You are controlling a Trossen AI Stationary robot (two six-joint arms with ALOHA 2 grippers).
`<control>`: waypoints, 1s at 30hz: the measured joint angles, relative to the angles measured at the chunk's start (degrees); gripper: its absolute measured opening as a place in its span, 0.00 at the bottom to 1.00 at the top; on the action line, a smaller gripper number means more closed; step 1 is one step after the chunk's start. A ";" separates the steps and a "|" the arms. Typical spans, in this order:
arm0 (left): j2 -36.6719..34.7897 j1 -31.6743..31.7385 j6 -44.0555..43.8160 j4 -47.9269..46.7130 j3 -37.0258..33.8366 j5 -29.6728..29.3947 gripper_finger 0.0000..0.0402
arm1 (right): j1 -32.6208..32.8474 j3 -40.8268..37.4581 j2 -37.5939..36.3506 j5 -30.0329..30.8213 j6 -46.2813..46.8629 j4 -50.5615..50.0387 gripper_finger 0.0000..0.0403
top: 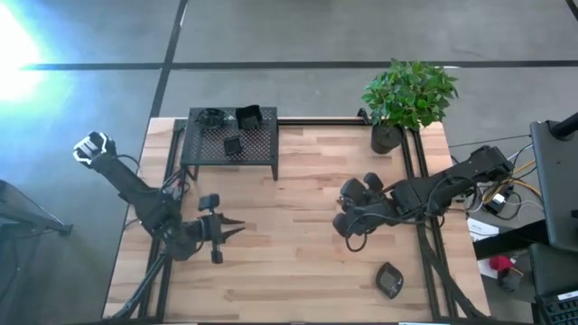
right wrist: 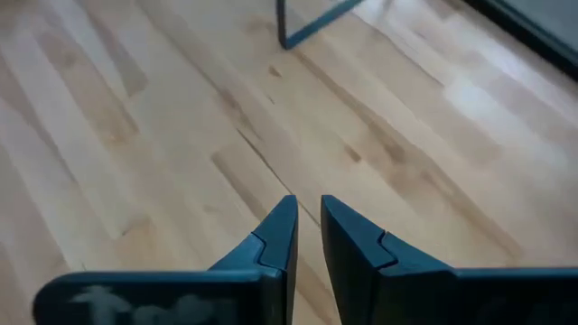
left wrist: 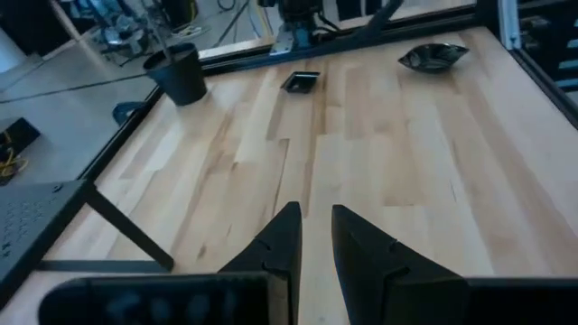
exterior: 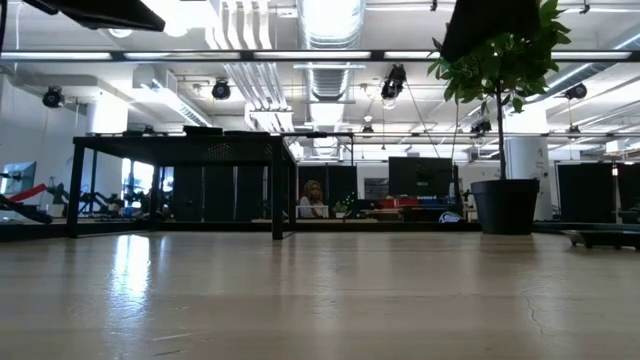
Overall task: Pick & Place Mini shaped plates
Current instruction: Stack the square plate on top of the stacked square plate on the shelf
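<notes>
Three mini shaped plates lie on top of the black perforated stand: a rounded one, a square one and a small one. A leaf-shaped plate rests flat on the table at the near right. A square plate lies flat near the right arm's base. My left gripper hovers over the near left, shut but for a narrow slit, nothing between its fingers. My right gripper hangs over bare wood right of centre, likewise shut and holding nothing.
A potted plant stands at the far right corner. The stand's legs rest on the far left of the table. Bare wood lies between the two grippers. Black rails run along both side edges.
</notes>
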 joint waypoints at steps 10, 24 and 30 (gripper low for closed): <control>-0.02 -1.34 4.03 -0.06 0.64 -0.02 0.15 | -0.02 -1.48 0.00 -3.05 18.64 -10.55 0.25; 0.13 -1.28 4.45 -0.72 -0.52 -0.50 0.15 | 0.37 -21.32 0.87 -13.73 46.80 -6.14 0.28; 0.13 -1.28 7.84 -0.72 -0.52 -0.64 0.15 | 0.12 -27.42 0.85 -13.85 52.53 -1.66 0.28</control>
